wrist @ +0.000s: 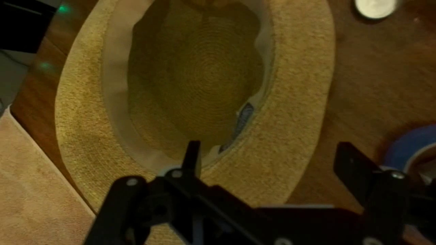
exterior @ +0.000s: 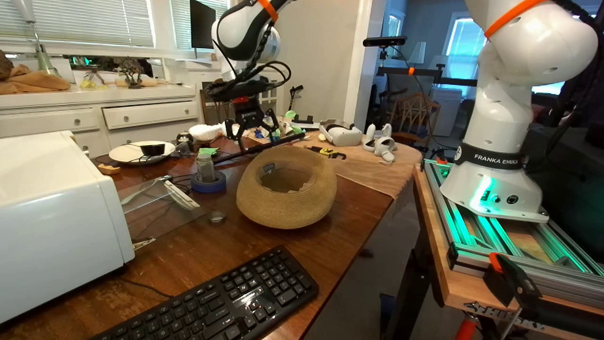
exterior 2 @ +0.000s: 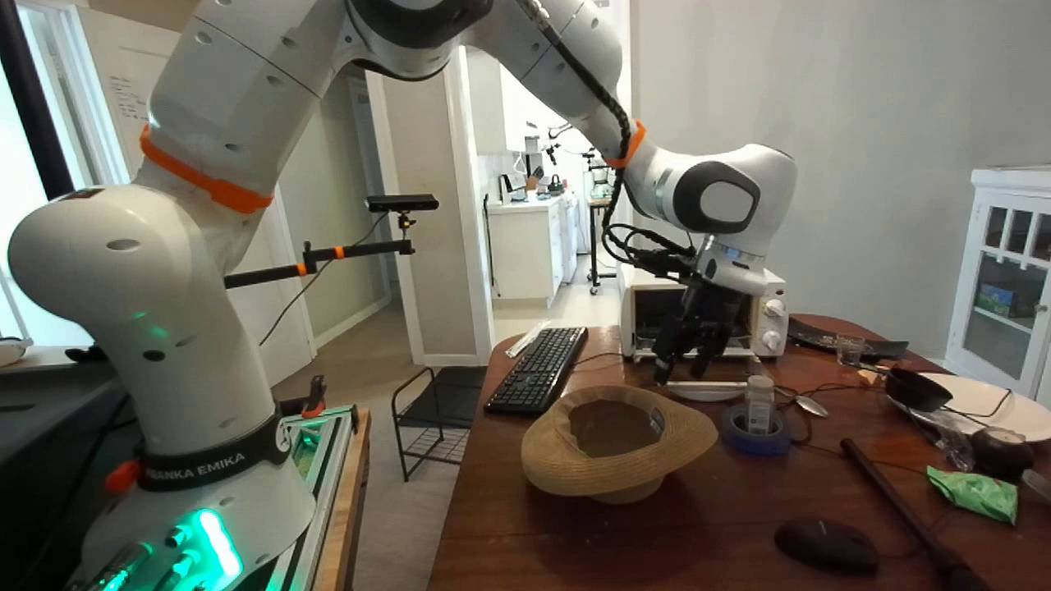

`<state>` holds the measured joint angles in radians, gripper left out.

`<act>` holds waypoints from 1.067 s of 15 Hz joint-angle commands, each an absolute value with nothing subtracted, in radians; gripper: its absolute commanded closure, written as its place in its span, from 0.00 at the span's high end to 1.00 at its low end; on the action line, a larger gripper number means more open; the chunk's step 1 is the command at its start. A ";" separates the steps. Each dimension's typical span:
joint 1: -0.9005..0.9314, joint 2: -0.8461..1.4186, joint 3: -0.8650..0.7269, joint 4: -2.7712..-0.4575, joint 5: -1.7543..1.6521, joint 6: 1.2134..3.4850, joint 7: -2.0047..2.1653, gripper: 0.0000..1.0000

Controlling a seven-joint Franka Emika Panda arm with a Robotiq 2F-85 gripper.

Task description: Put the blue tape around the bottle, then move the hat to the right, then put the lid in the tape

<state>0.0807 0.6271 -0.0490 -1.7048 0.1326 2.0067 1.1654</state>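
The blue tape (exterior: 208,184) lies flat on the table around the base of the upright clear bottle (exterior: 205,167). Both show in the other exterior picture too, tape (exterior 2: 756,442) and bottle (exterior 2: 759,404); part of the tape is at the right edge of the wrist view (wrist: 405,146). The tan straw hat (exterior: 288,208) rests crown down, opening up, beside them (exterior 2: 624,465). A small round lid (exterior: 216,216) lies near the hat, also in the wrist view (wrist: 376,6). My gripper (exterior: 257,138) is open and empty above the hat; in the wrist view its fingers (wrist: 269,146) straddle the brim's edge.
A black keyboard (exterior: 222,302) and a white toaster oven (exterior: 61,226) stand near the hat. A dark rod (exterior 2: 903,509), a mouse (exterior 2: 825,546) and a white plate (exterior 2: 1006,402) with a black pan lie on the bottle's side. VR gear (exterior: 344,134) sits on a cloth.
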 commanded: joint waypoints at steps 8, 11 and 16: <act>0.105 0.674 -0.009 -1.907 0.168 2.224 1.034 1.00; 0.110 0.648 -0.001 -1.927 0.179 2.251 1.027 1.00; 0.126 0.619 -0.027 -1.945 0.154 2.335 1.051 0.73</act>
<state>0.1111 0.6420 -0.0081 -1.8993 0.1482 2.2674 1.0569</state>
